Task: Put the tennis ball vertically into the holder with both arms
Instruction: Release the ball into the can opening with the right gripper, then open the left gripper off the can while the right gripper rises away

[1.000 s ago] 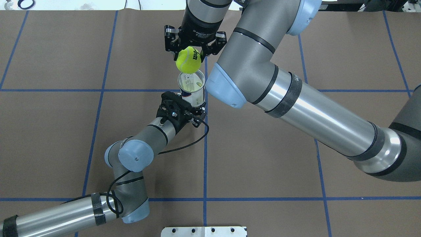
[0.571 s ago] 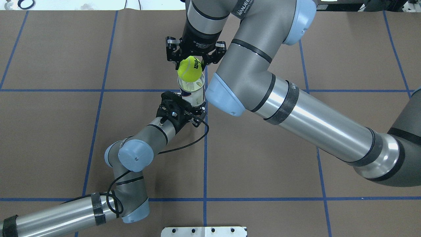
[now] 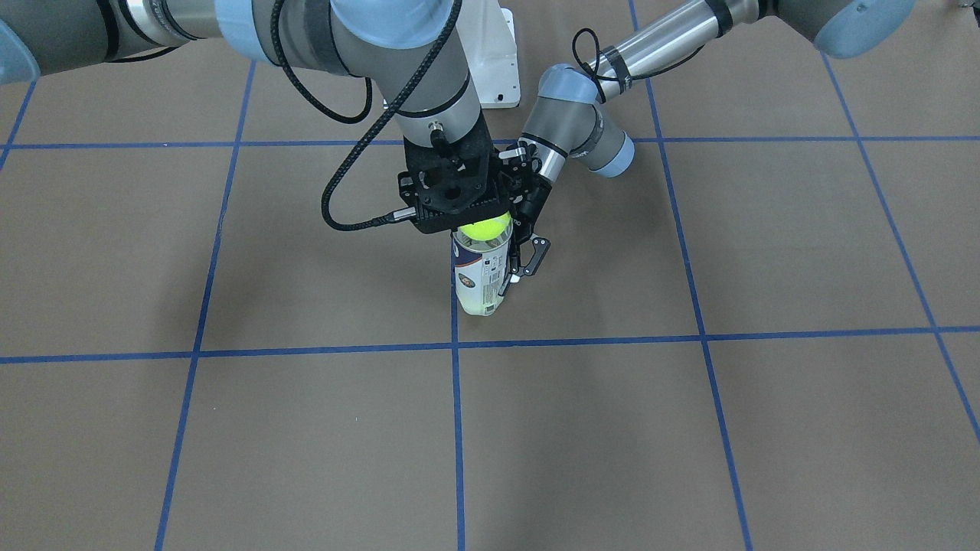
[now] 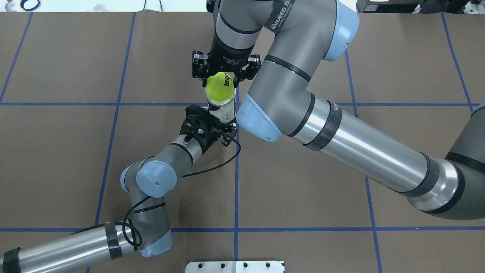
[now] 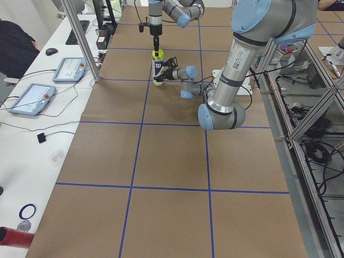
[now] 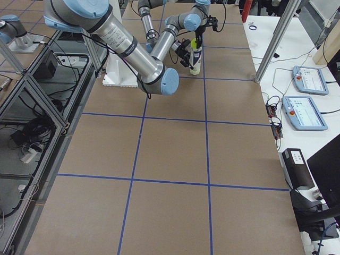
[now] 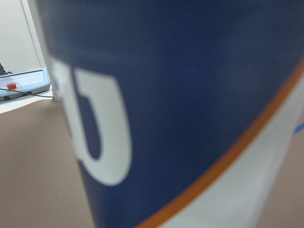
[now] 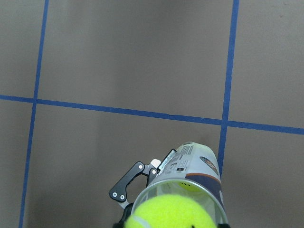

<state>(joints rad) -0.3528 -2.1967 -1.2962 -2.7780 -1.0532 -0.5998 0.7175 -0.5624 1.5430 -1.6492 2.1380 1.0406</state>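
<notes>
Tennis ball (image 4: pixel 219 84) is right at the mouth of the tube (image 4: pixel 224 112), so this one's pretty far along but not done.

Going outward from the robot's edge of the table (image 4: pixel 57 159): the left arm (image 4: pixel 155 182) reaches in low and bent. The left gripper (image 4: pixel 219 121) has its fingers closed around the lower part of the tube, holding it upright on the brown paper. Its wrist camera is so close that the navy and white label fills most of the shot.

Next out is the tube itself, standing straight with the open end up. From the front view I can't see another ball sitting at the bottom. Then comes the ball, directly over the opening. In the right wrist view its underside seems to sit just inside the rim, though I can't tell if it's touching.

Farthest out, the right gripper (image 4: pixel 221 77) points straight down with its fingers pinched on either side of the ball, nothing let go yet.

My read: tube secured and ball lined up, so the fiddly part is done. What's left is lowering or dropping the ball in, opening the right fingers, and lifting that arm away without knocking the tube. Alignment looks good from overhead, so I'd guess it goes in clean.
</notes>
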